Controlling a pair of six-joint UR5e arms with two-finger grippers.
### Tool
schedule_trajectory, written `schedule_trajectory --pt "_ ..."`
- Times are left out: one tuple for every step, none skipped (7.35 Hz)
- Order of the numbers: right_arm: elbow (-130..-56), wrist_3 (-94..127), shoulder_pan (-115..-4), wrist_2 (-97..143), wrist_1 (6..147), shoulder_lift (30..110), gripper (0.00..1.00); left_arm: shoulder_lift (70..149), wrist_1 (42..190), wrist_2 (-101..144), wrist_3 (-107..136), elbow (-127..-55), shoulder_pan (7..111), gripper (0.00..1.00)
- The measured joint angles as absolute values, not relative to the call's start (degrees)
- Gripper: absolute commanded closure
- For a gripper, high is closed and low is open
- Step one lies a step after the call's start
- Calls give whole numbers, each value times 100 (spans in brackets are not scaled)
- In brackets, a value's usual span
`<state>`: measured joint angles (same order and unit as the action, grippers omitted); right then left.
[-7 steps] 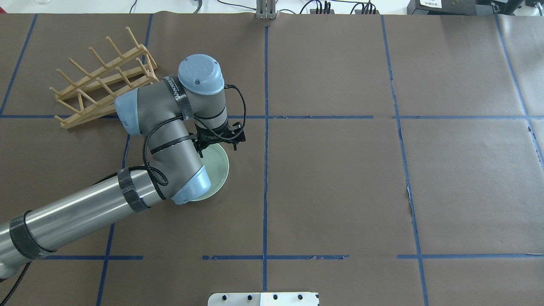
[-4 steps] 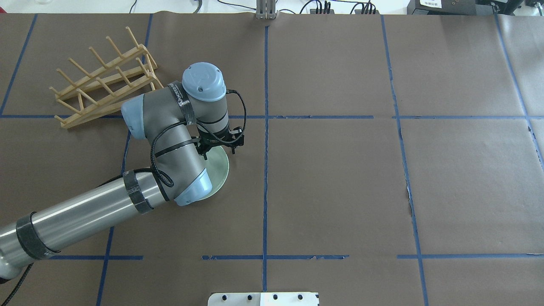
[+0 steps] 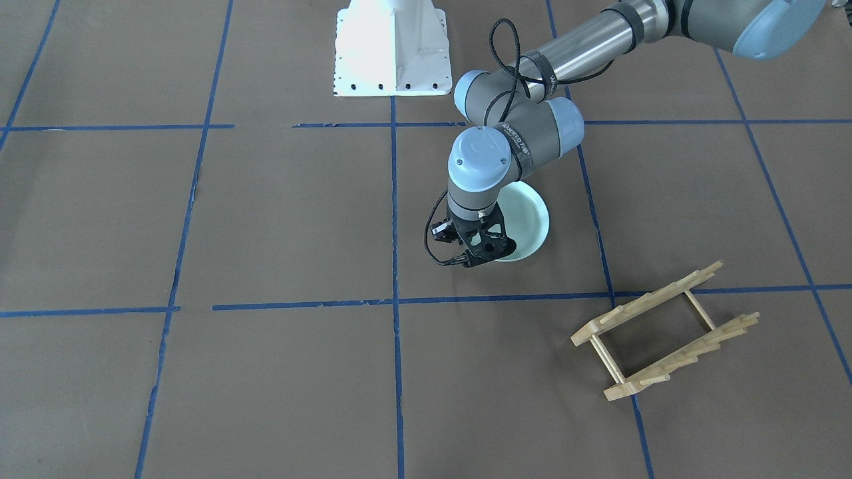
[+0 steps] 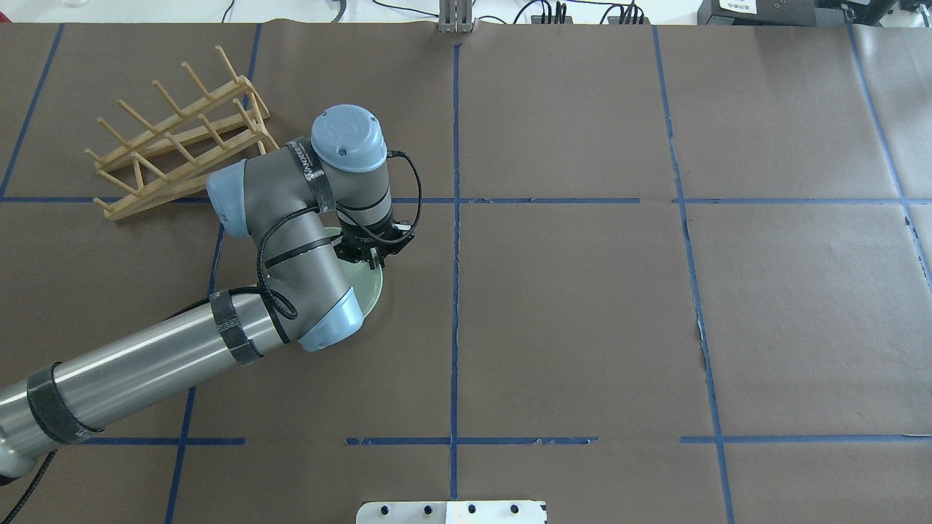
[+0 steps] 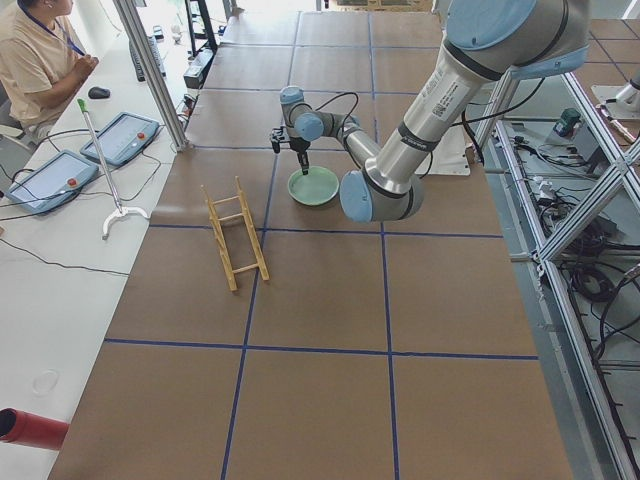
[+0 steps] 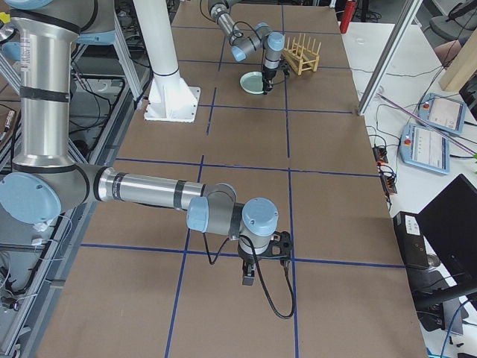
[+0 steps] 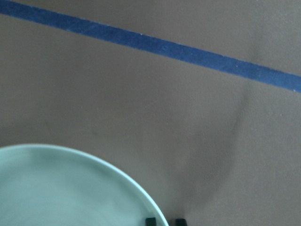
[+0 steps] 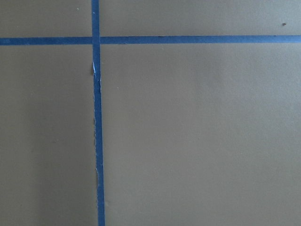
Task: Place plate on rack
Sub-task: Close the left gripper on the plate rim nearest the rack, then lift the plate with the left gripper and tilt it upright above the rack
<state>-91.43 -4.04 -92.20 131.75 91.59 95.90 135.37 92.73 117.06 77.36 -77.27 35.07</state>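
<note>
The pale mint-green plate (image 3: 527,211) lies flat on the brown table, also seen from overhead (image 4: 370,292) and in the left wrist view (image 7: 61,188). My left gripper (image 3: 480,256) points straight down at the plate's far rim (image 4: 368,256). In the left wrist view its two fingertips (image 7: 150,221) straddle the rim closely, closing on it. The light wooden rack (image 4: 175,145) stands empty to the far left of the plate, about a plate's width away (image 3: 665,332). My right gripper (image 6: 250,277) hangs over bare table far off; I cannot tell its state.
The white robot base (image 3: 389,46) stands at the table's near edge in front of the plate. Blue tape lines (image 4: 455,218) divide the brown paper cover. An operator (image 5: 35,60) sits beyond the table's far side with tablets (image 5: 45,178).
The left gripper's fingers are drawing together from wide open onto the plate's rim. The wrist came down slightly and the plate shifted a little toward the left.
</note>
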Motion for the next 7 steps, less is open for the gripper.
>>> schedule_trajectory --pt "-9143 -403 -9220 13175 9159 9589 0 13541 9276 11709 7781 -7809 3519 100" --pt "-9142 -401 -9220 13175 9158 9589 0 13543 9271 11712 7849 -7997 3560 100" --pt "-9142 -402 -9220 13175 9158 9589 0 13542 9256 11715 7957 -8321 3681 100" --pt "-9143 -403 -9220 13175 9158 9589 0 13523 9246 11718 8058 -8761 3894 100" --pt "-9143 -404 -9220 13175 9158 9589 0 13492 9253 11729 8141 -9242 4195 100" --pt "-9142 -404 -9220 13175 9158 9589 0 13469 9282 11774 8181 -9624 4571 100" --pt "-9141 -403 -9220 13175 9158 9589 0 13448 9455 11920 8184 -9834 5006 100"
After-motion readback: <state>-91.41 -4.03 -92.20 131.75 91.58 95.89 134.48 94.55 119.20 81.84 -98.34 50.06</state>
